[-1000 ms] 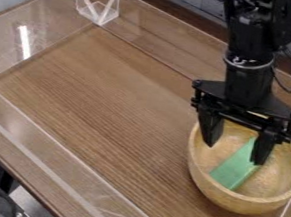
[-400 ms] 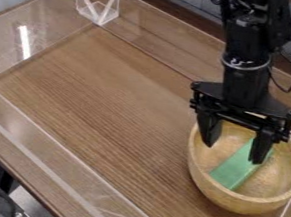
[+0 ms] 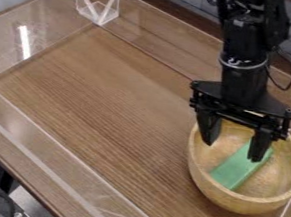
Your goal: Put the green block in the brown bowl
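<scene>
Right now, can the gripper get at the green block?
Probably yes: the gripper hangs open over the bowl's far side, and the block lies inside, uncovered at its near end; the wall may limit finger room.

Matte black arm, thin looping cable

The single view looks down at a slant from above and in front of the wooden counter (image 3: 95, 104), facing the arm (image 3: 246, 43), near enough that the brown bowl (image 3: 240, 202) sits whole at lower right while the counter runs out of frame.
</scene>
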`<state>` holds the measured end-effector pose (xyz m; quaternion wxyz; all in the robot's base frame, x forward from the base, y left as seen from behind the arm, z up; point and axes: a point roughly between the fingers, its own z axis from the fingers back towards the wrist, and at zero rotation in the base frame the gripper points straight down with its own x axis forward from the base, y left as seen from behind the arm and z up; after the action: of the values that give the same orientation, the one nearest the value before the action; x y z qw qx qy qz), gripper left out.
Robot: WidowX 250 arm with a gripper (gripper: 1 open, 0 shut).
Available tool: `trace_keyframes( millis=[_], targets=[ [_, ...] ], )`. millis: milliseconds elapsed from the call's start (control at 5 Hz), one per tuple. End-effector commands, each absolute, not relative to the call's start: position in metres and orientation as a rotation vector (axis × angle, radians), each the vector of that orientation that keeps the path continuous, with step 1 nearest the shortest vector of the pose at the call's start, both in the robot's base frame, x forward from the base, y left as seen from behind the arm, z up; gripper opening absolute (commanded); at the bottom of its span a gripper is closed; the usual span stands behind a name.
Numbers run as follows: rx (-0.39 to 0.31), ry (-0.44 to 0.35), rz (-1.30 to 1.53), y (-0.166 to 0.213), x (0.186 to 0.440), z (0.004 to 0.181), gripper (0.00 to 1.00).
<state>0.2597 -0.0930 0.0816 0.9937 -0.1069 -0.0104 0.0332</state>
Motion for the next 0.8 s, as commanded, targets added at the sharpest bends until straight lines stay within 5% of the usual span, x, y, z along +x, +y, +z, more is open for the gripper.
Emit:
trace_keyframes(
  millis=[0, 200, 400, 600],
  targets=[
    [-0.229, -0.071, 0.076, -0.0878, 0.2730, 0.0966, 1.00],
    [-0.225, -0.074, 0.081, -0.0815, 0.2772, 0.0993, 1.00],
    [-0.224, -0.077, 0.083, -0.0792, 0.2793, 0.0992, 0.00],
    [-0.224, -0.077, 0.084, -0.0780, 0.2801, 0.0996, 0.00]
  ],
)
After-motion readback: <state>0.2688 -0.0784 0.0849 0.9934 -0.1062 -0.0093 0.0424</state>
